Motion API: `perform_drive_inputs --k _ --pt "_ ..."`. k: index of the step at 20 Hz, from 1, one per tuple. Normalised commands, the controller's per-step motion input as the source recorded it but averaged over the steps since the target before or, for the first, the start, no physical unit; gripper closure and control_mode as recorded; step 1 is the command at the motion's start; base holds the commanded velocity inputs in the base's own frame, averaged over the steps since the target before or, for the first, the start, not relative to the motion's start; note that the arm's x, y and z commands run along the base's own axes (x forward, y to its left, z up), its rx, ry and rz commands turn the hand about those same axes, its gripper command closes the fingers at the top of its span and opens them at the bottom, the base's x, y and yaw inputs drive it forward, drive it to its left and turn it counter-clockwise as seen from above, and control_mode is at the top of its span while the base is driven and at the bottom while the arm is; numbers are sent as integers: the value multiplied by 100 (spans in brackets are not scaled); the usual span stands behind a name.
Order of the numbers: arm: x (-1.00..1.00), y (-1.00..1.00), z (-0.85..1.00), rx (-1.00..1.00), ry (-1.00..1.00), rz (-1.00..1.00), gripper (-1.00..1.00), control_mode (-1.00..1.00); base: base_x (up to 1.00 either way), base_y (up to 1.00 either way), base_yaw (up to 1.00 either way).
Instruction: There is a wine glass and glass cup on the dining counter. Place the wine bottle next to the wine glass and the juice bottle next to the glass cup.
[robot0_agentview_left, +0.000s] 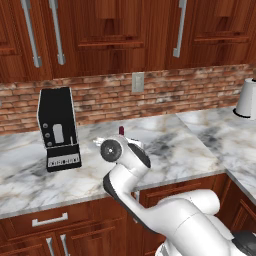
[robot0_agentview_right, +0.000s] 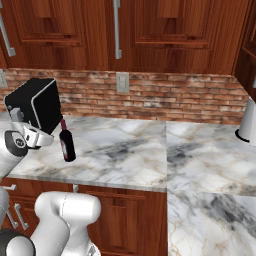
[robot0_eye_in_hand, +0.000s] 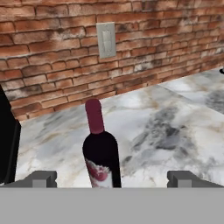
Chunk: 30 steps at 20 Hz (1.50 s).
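The wine bottle (robot0_eye_in_hand: 101, 151) is slim and dark with a dark-red neck and a red-and-white label. It stands upright on the marble wall counter (robot0_eye_in_hand: 166, 127) in front of the brick wall. My gripper (robot0_eye_in_hand: 112, 178) is open, and the bottle stands just ahead of it, a little left of the middle between the wide-apart fingertips (robot0_eye_in_hand: 41, 178). From the right base view the bottle (robot0_agentview_right: 66, 142) is just right of my hand (robot0_agentview_right: 40, 136). In the left base view only its neck (robot0_agentview_left: 121, 130) shows behind the wrist. The wine glass, glass cup, juice bottle and dining counter are out of view.
A black coffee machine (robot0_agentview_left: 59, 127) stands on the counter just left of the bottle, close to my hand. A white appliance (robot0_agentview_left: 246, 98) stands at the far right where the counter turns a corner. A wall outlet (robot0_eye_in_hand: 106, 40) sits in the brick above the bottle.
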Motion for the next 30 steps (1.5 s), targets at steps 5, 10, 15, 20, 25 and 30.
perform_drive_inputs --k 5,10,15,20,25,30 --pt "16 -1 -6 -3 -10 -1 -100 -100 0 0 0" --pt "14 0 -8 -1 -8 -3 -100 -100 0 0 0" --pt "13 0 -3 0 -1 -2 -100 -100 0 0 0" --pt "14 0 -5 0 -5 -2 -100 -100 0 0 0" --pt "18 -1 -8 0 -2 -2 -100 -100 0 0 0" --pt "21 0 -16 -1 -4 -1 -100 -100 0 0 0"
